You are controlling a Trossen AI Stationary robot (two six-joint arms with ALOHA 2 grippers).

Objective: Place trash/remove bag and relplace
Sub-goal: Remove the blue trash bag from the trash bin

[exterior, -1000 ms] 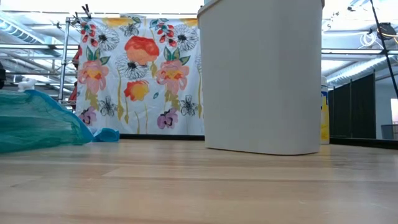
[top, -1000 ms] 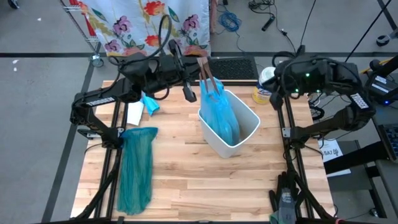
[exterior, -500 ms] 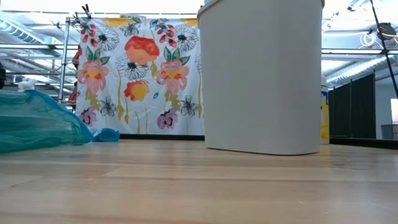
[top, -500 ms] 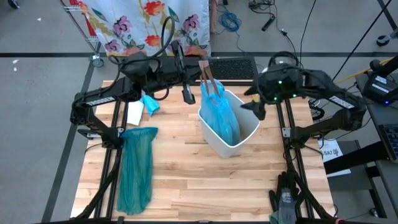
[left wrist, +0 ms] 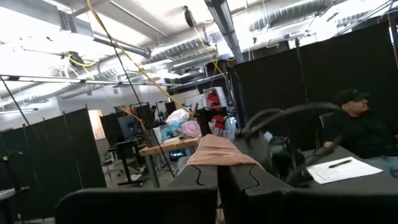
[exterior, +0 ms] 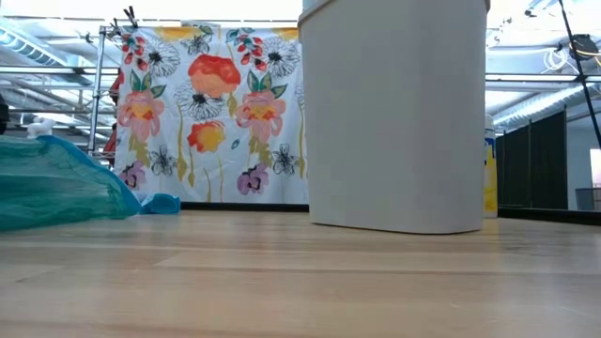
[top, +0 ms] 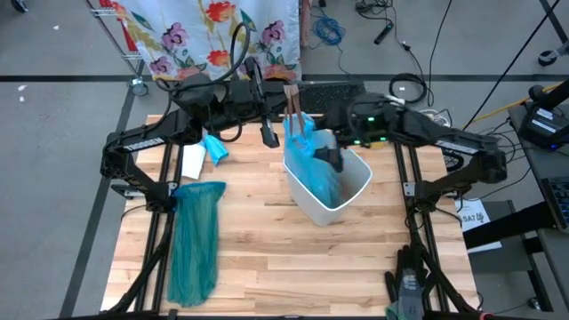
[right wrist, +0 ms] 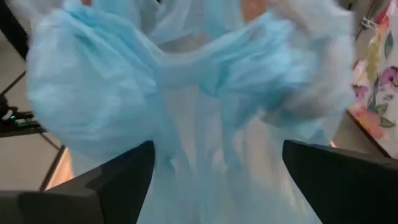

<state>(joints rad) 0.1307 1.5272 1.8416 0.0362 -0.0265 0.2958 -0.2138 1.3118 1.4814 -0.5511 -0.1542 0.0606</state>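
Right gripper (top: pixel 331 158) now over bag (top: pixel 313 164)

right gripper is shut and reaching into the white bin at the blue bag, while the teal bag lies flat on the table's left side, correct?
Not quite: the right gripper is open, not shut. The right wrist view shows its fingers spread wide around the blue bag. The rest holds: in the high view it reaches into the white bin, and the teal bag lies flat on the table's left side.
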